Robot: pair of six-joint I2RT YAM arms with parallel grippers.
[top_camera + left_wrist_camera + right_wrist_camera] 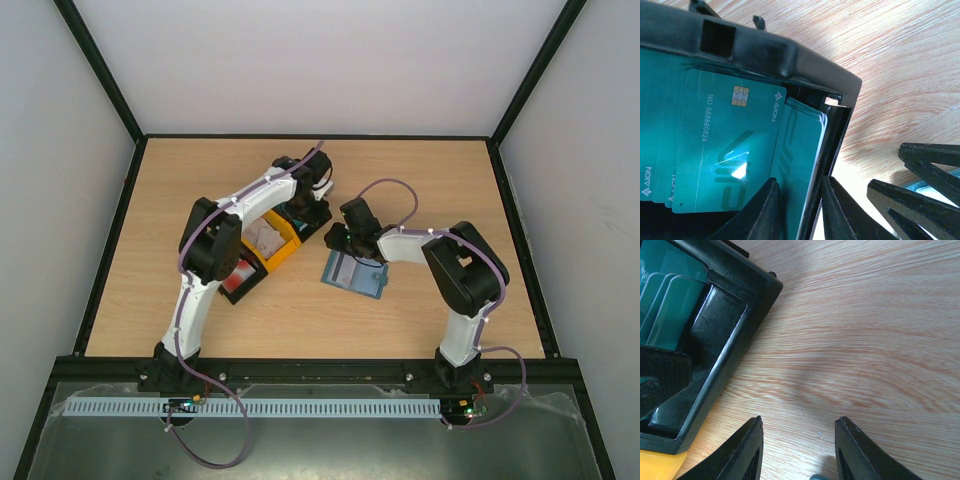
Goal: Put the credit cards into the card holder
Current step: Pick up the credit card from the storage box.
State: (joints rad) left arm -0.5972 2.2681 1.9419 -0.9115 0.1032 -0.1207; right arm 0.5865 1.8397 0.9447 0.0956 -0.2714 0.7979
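The slate-blue card holder (355, 272) lies open flat on the table, right of the trays. White and pink credit cards (265, 238) sit in a yellow tray (285, 252). Red-printed cards (238, 272) sit in a black tray beside it. My left gripper (300, 213) reaches down into another black tray (790, 55) that holds teal cards (730, 145). Its jaws (801, 192) stand a little apart, straddling the edge of a tilted teal card (805, 150) and the tray wall. My right gripper (338, 237) is open and empty over bare wood (797, 427), just beyond the card holder.
In the right wrist view the black tray's corner (725, 340) with the teal cards (665, 305) lies left of my fingers, and a yellow tray corner (660, 465) shows below it. The right gripper's fingers (920, 180) stand close to the left gripper. Black frame rails edge the table.
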